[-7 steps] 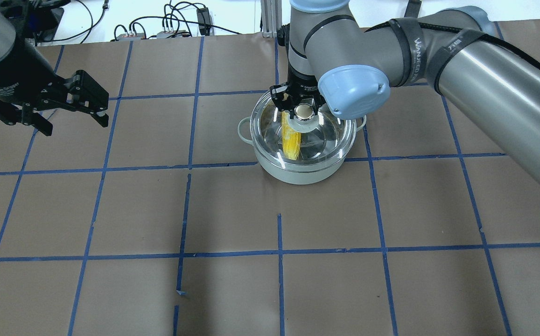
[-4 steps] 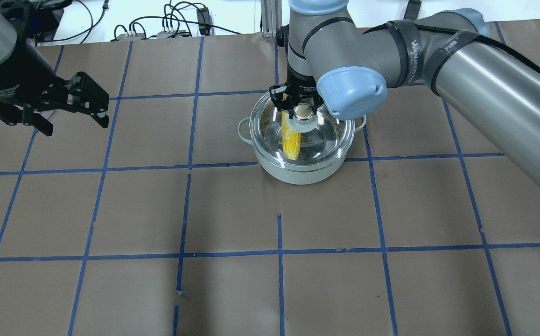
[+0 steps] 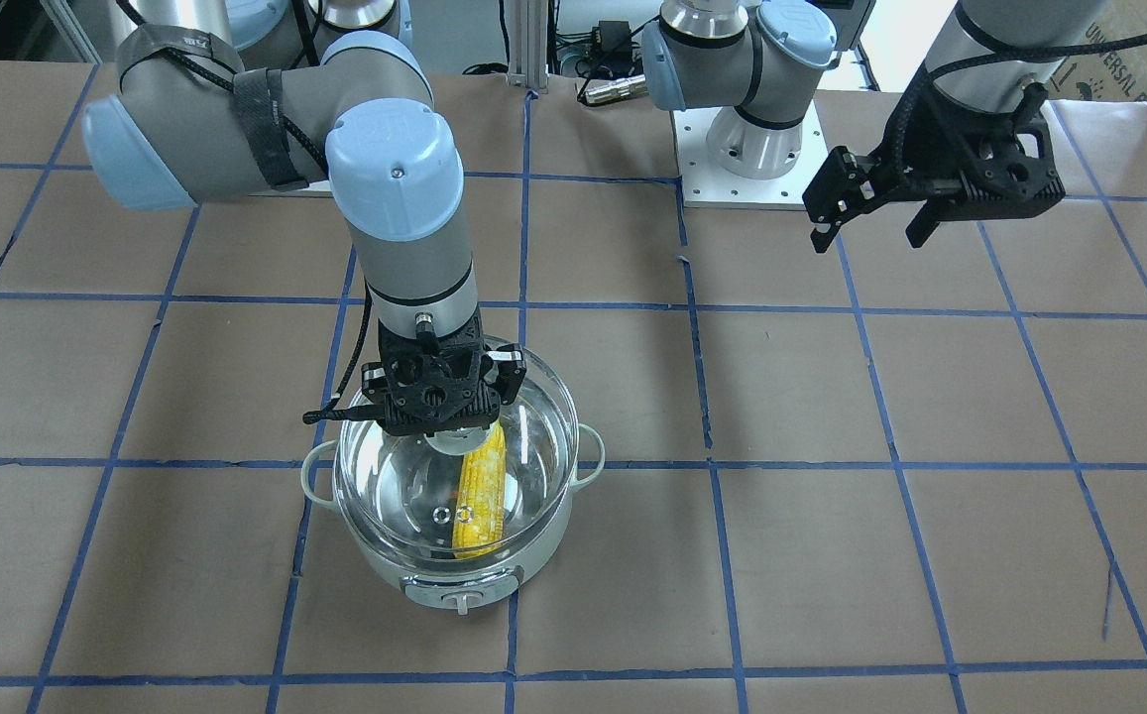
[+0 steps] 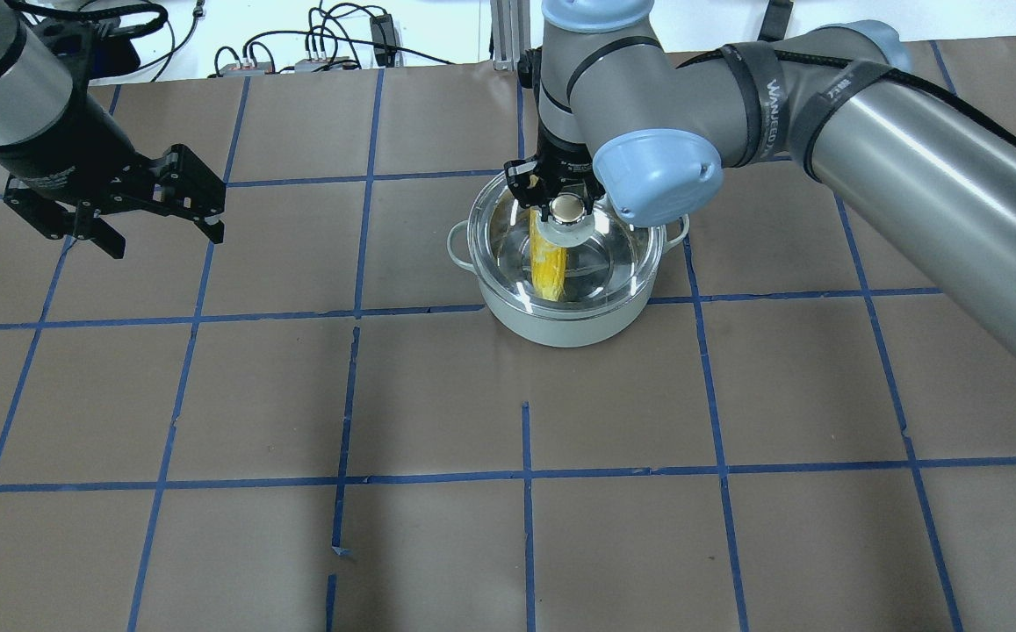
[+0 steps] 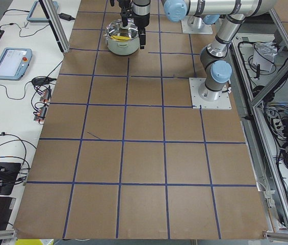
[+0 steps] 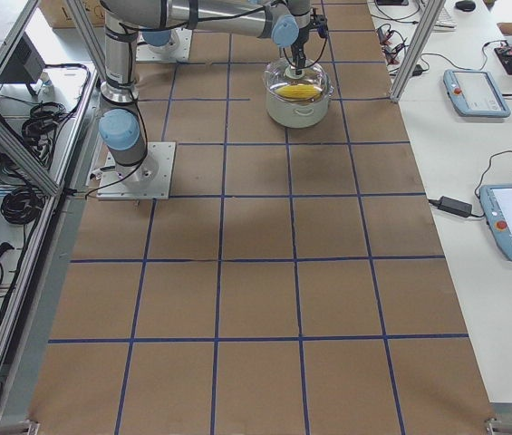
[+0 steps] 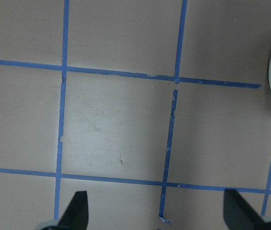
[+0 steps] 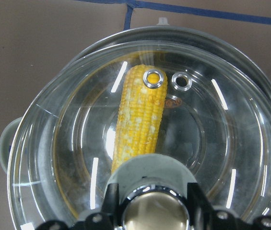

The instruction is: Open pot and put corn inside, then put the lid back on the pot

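As the corn [image 8: 140,120] lies in the pot [image 4: 560,329], the right tool [image 4: 567,207] clamps the lid [image 8: 231,134] by its knob for seating; the left tool [image 4: 163,237] hangs open, empty.

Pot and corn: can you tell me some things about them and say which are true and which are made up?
1. The corn lies inside the pot. True.
2. The left gripper holds the lid. False: the right gripper is clamped on the lid's knob. The left one hangs open over the table, off to the side.
3. You can see the corn through the lid. True: the lid is clear glass.
4. The pot has tipped onto its side. False: it stands upright.
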Motion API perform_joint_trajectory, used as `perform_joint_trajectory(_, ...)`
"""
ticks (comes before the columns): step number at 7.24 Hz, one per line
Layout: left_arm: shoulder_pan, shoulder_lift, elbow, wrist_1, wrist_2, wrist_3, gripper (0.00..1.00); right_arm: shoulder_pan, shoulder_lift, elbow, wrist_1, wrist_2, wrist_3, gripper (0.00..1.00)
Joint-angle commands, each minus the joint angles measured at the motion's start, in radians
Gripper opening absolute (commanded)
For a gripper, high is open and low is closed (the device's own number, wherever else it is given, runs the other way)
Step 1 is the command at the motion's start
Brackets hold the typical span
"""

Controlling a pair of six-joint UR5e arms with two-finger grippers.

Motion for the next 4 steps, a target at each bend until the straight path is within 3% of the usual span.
perform_joint_trajectory(1,-0.053,-0.062,0.013,0.104,-0.001,0.014,1.00,0.000,0.006,0.001,-0.012,-0.002,-0.008,0.24)
perform_joint_trajectory(2,-0.081,-0.099,0.025,0.163,-0.001,0.012,1.00,0.000,0.006,0.001,-0.012,-0.003,-0.009,0.24)
perform_joint_trajectory(4,-0.111,-0.119,0.044,0.165,0.000,0.005,1.00,0.000,0.006,0.001,-0.011,-0.003,-0.014,0.24)
